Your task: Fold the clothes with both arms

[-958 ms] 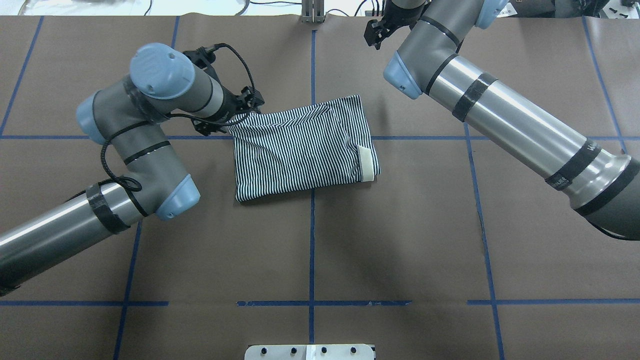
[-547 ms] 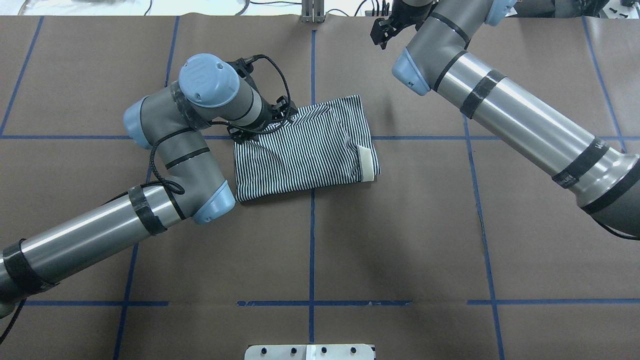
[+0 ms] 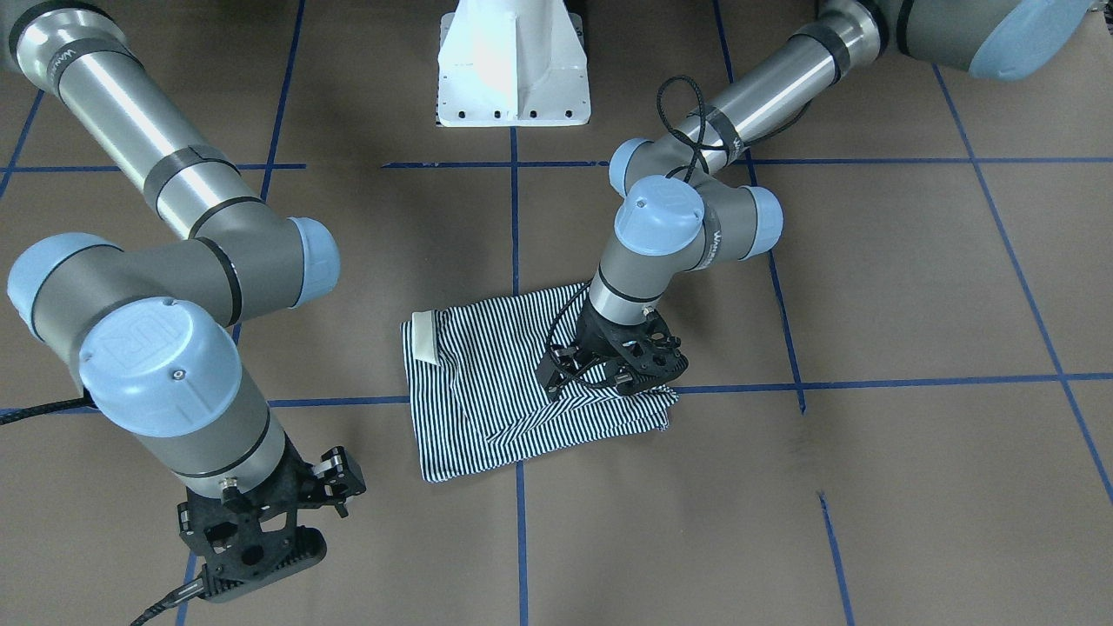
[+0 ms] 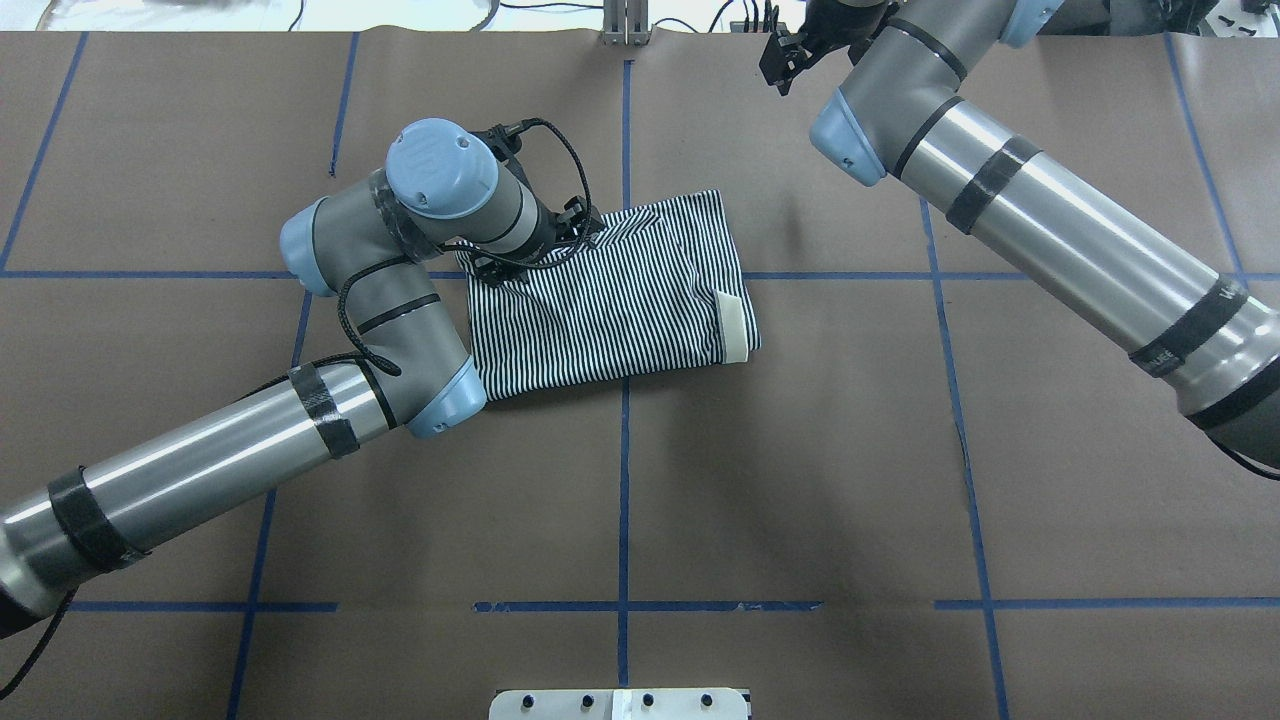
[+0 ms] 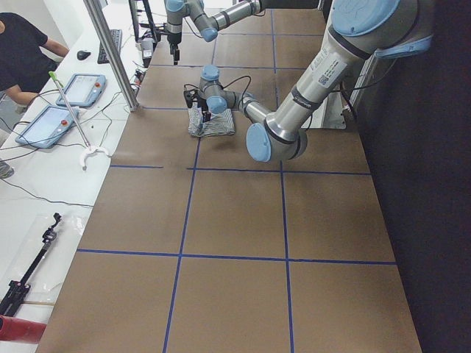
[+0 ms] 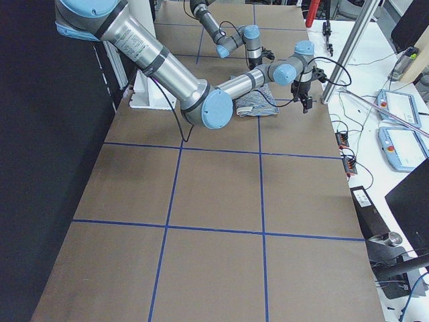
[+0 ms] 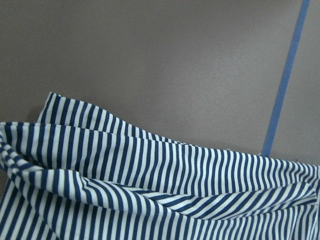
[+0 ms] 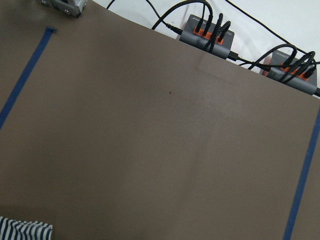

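left gripper (image 3: 609, 376) is open above the far left corner of the folded polo shirt (image 3: 487, 409) mid-table (image 3: 869, 287), coming down toward it; right gripper (image 4: 782, 62) hovers open well apart, giving room.

Striped polo shirt (image 4: 610, 310) folded, mid-table; cream collar (image 4: 735, 328) exposed.

1. This is a robotics lab: a left arm (image 4: 200, 470) and a right arm (image 4: 1050, 220), grey with light-blue joint caps, reach from a white pedestal (image 3: 513, 65) over one wide bench (image 4: 800, 450).
2. The bench wears a brown sheet squared off by blue tape lines (image 4: 623, 480).
3. A white side counter (image 5: 44, 169) carries touch-screen pendants (image 5: 79, 90), loose cables (image 5: 22, 193) and an aluminium post (image 5: 110, 51).
4. Cable hubs (image 8: 207, 32) with orange plugs sit past the bench's edge.
5. A person (image 5: 18, 51) in black is at the counter.
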Robot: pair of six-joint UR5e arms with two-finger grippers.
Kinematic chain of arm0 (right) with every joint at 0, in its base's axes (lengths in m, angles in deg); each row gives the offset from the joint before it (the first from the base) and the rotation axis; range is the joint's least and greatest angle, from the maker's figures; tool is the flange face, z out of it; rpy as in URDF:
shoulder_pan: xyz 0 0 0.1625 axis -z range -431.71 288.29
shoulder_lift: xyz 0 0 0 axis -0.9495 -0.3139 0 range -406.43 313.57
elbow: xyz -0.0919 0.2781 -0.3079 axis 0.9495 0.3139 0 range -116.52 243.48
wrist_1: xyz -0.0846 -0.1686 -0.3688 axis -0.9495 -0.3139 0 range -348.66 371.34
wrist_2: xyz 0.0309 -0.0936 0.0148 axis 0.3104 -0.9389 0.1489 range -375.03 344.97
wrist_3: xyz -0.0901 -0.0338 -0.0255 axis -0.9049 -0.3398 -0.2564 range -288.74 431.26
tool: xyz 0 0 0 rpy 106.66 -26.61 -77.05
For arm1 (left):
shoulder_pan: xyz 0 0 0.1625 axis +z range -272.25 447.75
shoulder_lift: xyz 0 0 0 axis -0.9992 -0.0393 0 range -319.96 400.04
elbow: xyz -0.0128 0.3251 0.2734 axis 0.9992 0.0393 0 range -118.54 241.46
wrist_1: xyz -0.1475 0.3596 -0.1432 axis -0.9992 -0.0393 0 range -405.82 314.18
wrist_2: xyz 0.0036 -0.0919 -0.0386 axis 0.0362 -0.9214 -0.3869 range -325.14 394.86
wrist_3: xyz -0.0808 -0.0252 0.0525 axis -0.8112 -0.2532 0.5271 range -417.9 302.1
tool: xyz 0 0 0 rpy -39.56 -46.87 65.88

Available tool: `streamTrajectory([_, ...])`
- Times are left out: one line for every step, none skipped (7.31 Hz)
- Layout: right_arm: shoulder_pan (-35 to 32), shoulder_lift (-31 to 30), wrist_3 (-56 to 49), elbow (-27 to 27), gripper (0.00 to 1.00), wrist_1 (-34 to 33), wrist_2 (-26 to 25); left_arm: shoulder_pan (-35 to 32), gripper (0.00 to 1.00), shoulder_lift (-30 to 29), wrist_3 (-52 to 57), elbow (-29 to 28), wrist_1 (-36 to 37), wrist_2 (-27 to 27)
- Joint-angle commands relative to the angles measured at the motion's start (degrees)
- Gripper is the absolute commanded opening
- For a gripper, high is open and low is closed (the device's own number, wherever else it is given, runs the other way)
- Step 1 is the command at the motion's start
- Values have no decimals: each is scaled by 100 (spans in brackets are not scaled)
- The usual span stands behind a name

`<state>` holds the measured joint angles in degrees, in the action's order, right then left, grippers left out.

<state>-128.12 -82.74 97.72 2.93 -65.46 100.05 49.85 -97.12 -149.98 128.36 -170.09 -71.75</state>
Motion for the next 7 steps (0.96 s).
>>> streamTrajectory([-89, -149, -27, -141, 100, 7, 94, -77, 100, -21, 48, -160, -212, 17])
streamTrajectory([-89, -184, -27, -176, 100, 25, 94, -156, 100, -21, 197, -178, -221, 113])
streamTrajectory([-116, -210, -18, -272, 100, 7, 181, -174, 100, -30, 442, -265, -264, 392])
streamTrajectory([-125, -236, -18, -299, 100, -2, 364, -235, 100, -65, 618, -483, -456, 456])
streamTrajectory([-125, -315, -9, -386, 100, -2, 392, -271, 100, -74, 785, -703, -745, 552])
streamTrajectory([-151, -368, -18, -422, 100, 7, 401, -271, 100, -118, 952, -784, -783, 666])
streamTrajectory([-229, -369, -9, -431, 100, -36, 454, -332, 100, -214, 989, -784, -783, 659])
